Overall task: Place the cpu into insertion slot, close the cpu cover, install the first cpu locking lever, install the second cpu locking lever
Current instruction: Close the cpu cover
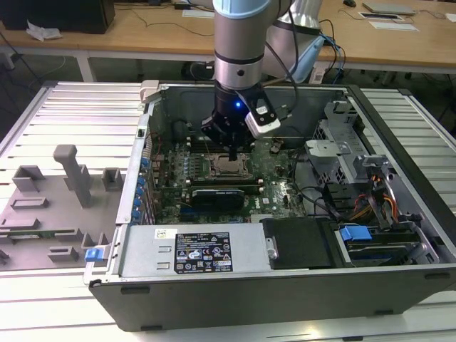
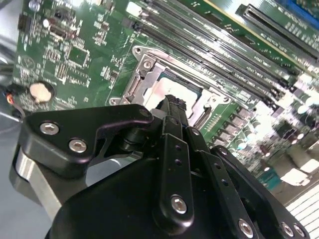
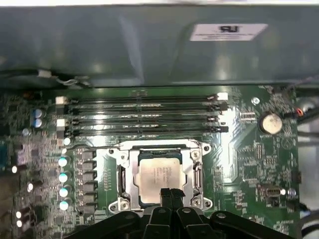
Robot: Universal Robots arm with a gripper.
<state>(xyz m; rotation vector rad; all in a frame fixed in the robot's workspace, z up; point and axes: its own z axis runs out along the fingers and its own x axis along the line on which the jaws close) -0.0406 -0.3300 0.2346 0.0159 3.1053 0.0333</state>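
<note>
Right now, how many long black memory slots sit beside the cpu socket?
8. In the two wrist views the memory slots lie side by side, parallel, four on each side of the insertion slot; none seems hidden.

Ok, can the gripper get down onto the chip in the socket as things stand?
Probably yes: the gripper hangs just above the chip with nothing between them, and the memory slots lie clear on both sides. It is shut, though.

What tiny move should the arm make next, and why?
Likely a slight push down on the cpu cover: the cpu already sits in the insertion slot, the cover frames it, and the shut end effector hangs at the cover's edge. Contact is unclear.
</note>
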